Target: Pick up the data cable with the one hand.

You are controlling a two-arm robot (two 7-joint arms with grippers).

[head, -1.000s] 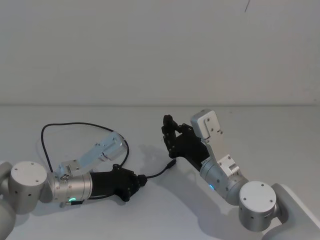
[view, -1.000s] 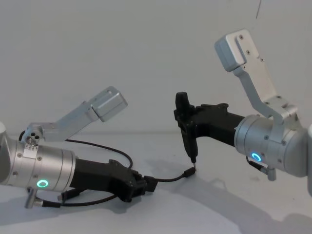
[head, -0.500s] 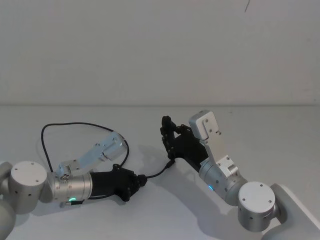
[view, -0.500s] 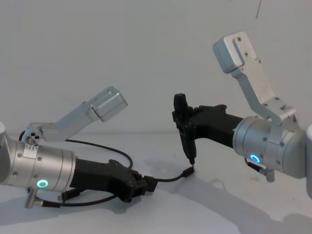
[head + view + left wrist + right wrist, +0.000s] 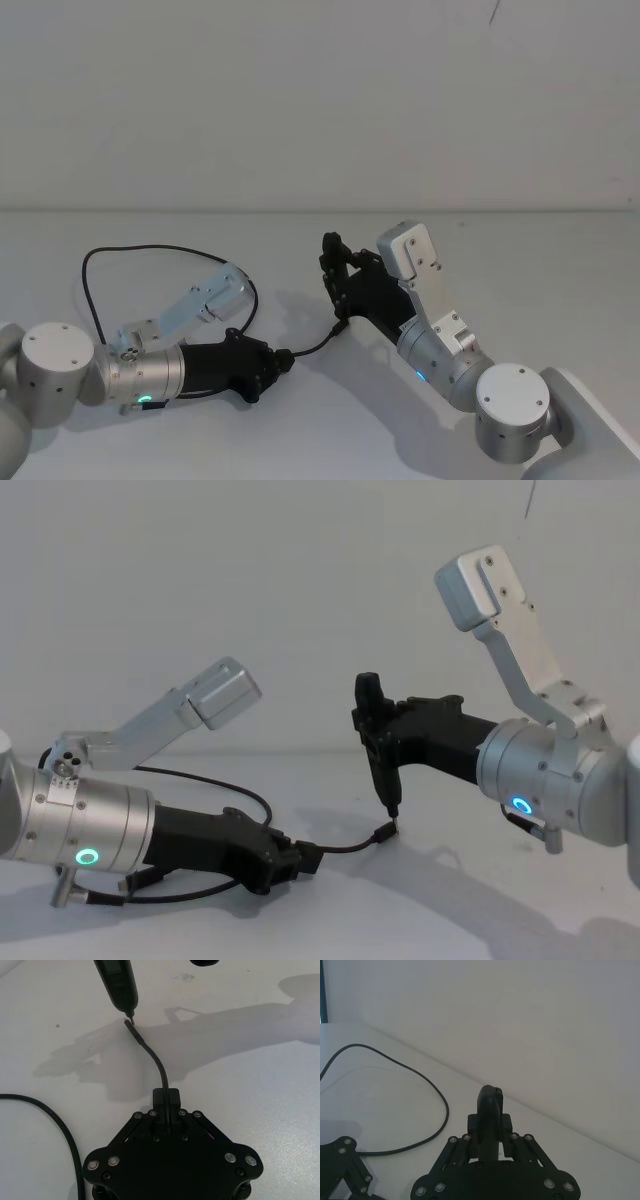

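On the white table (image 5: 500, 270), the data cable (image 5: 160, 249) lies as a thin black cord that loops out to the robot's left in a wide arc and curves back toward the middle, where the left gripper (image 5: 283, 362) has it clenched near one end. In the left wrist view the fingers (image 5: 161, 1110) are pinched together on the cord just behind its plug-side stretch, and a short length runs forward from them to the small plug (image 5: 135, 1033), which rests on the table. In the chest view that free plug (image 5: 382, 833) sits just below the tip of a black pen-like tool, which points steeply downward, held between the right gripper's two fingers; whether the tip touches the plug cannot be told, though in the left wrist view the two look to meet. The right gripper (image 5: 338, 322) reaches in from the robot's right side toward the centre, with its silver arm bent up behind it.
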